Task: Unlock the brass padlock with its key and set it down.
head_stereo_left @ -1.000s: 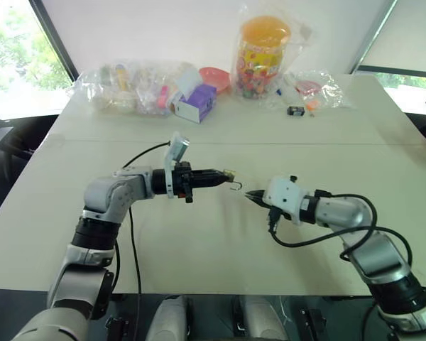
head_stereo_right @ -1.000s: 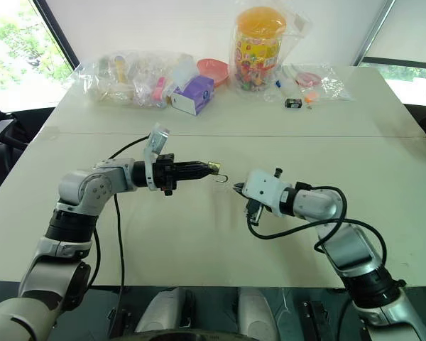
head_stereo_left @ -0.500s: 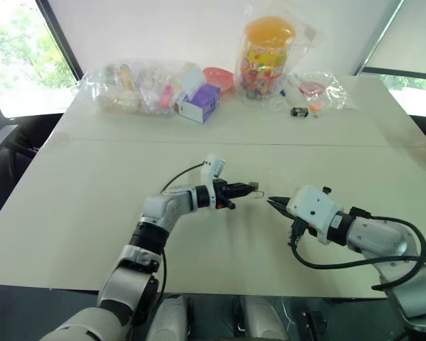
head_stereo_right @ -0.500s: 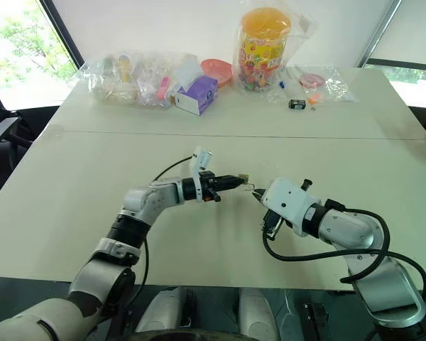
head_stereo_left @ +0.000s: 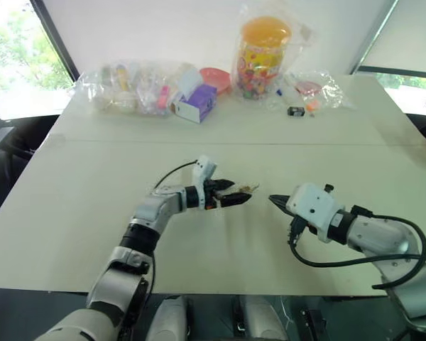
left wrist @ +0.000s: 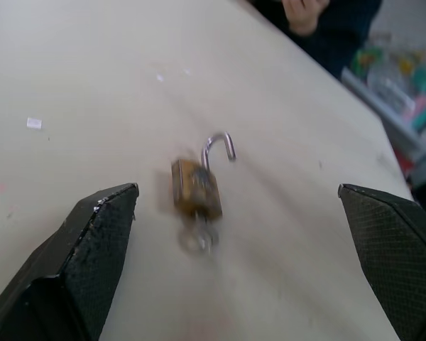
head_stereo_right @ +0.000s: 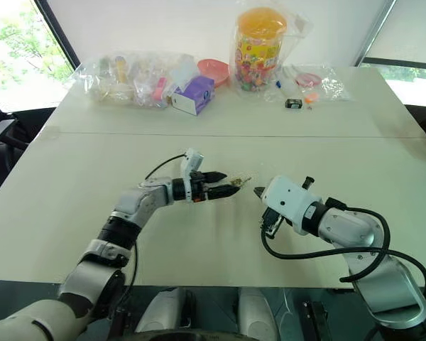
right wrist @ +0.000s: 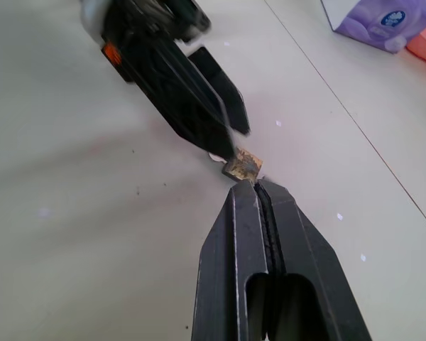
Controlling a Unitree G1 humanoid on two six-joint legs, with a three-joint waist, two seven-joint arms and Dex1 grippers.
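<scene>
The brass padlock is on or just over the pale table, blurred, its silvery shackle swung open. A silvery key sticks out of its underside. My left gripper is open, one finger on each side of the padlock and neither touching it. In the head views the padlock is just past the left gripper, low over the table's middle. My right gripper is shut and empty, its tip pointing at the padlock from a short gap to the right.
Along the far edge stand clear bags of small items, a purple box, a pink bowl, an orange-lidded jar and a small black object. A person's hand is beyond the table.
My left gripper has sunk towards the table and opened, letting go of the padlock, which is now beside its fingertips. The right gripper stays shut and has barely moved over the last half second.
</scene>
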